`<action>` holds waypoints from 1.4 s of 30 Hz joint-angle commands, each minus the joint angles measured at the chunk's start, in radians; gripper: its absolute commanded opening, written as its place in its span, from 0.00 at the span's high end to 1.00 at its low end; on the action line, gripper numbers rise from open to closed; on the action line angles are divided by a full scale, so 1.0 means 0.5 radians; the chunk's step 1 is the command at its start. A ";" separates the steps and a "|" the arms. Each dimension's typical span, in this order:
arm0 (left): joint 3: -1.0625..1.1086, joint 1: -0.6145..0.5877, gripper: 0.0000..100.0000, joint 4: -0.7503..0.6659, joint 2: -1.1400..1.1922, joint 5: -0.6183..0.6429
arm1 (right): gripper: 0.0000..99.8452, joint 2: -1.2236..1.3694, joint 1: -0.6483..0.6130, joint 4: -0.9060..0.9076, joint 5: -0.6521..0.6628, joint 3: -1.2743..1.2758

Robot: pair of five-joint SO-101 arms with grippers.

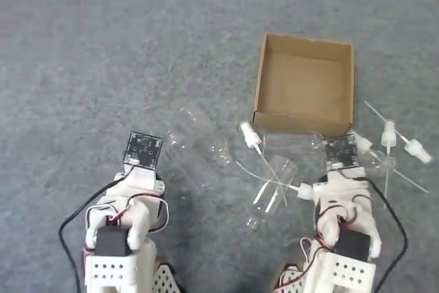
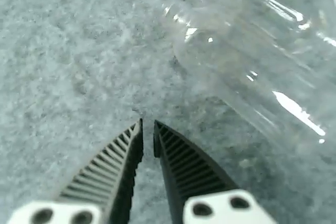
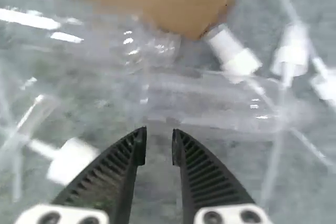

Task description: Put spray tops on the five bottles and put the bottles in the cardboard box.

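- Since the spray tops look to lie loose beside the bottles, not fitted on them, I judge the task barely begun, and the cardboard box (image 1: pixel 302 123) waits beyond both arms to take the finished bottles.
- The left gripper (image 2: pixel 148 129) hangs low over the grey carpet (image 1: pixel 82 66), well off the box's near-left corner. Its jaws are all but closed, with a thin slit between them, and they grasp nothing.
- Just ahead of it lies a clear bottle (image 2: pixel 252 61) on its side, untouched (tipped over, so it will need standing up or steadying before a top goes on).
- The right gripper (image 3: pixel 158 139) sits in front of the box's near-right corner, jaws narrowly parted and empty.
- Another bottle (image 3: pixel 226 103) lies crosswise just past its fingertips.
- A white spray top (image 3: pixel 233 56) rests against that box corner, and two more (image 1: pixel 389 135) are scattered to the right of it.
- Two further spray tops (image 1: pixel 250 135) and two more bottles (image 1: pixel 271 193) lie before the box's front wall, between the two arms, where either could reach them.
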 commanded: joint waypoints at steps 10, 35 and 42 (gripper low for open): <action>-0.011 0.009 0.97 0.009 -0.037 -0.009 | 0.95 0.385 0.379 -0.226 0.153 -0.991; -0.011 0.003 0.97 0.009 -0.037 -0.009 | 0.78 3.902 0.864 0.008 0.844 -3.299; -0.011 0.003 0.97 0.009 -0.037 -0.009 | 0.78 4.399 0.882 -0.017 1.007 -3.498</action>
